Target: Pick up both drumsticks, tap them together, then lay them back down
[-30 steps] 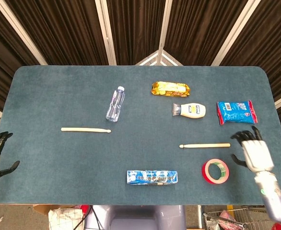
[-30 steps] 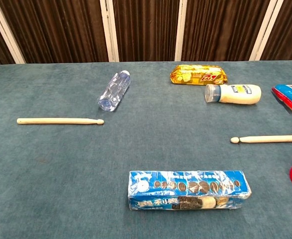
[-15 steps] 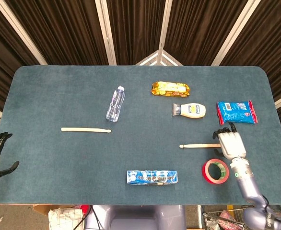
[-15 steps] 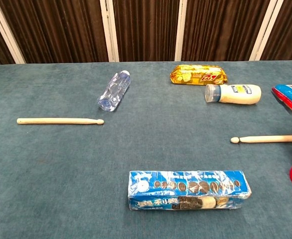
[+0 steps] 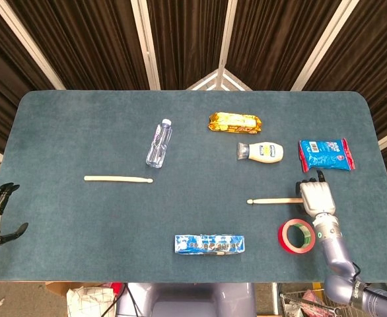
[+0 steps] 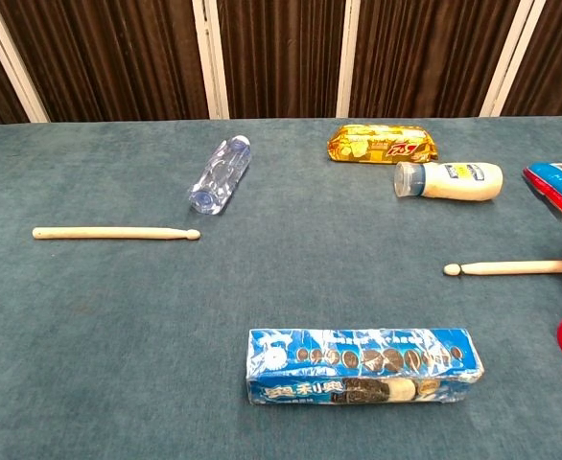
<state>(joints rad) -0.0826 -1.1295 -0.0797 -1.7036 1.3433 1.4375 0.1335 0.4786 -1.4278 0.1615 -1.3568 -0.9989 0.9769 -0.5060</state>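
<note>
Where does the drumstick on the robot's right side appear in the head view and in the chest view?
Head view: the right drumstick lies right of centre, its butt end under the right hand.
Chest view: it lies at the right edge, tip pointing left.
Shared landmark: the blue cookie box, nearer the robot and to the drumstick's left.

left drumstick (image 5: 117, 179): I see open cloth all round it | right drumstick (image 5: 273, 201): tape roll (image 5: 296, 235) just beside my right hand (image 5: 316, 197) | cookie box (image 5: 210, 244) blocks near-centre approach
</note>
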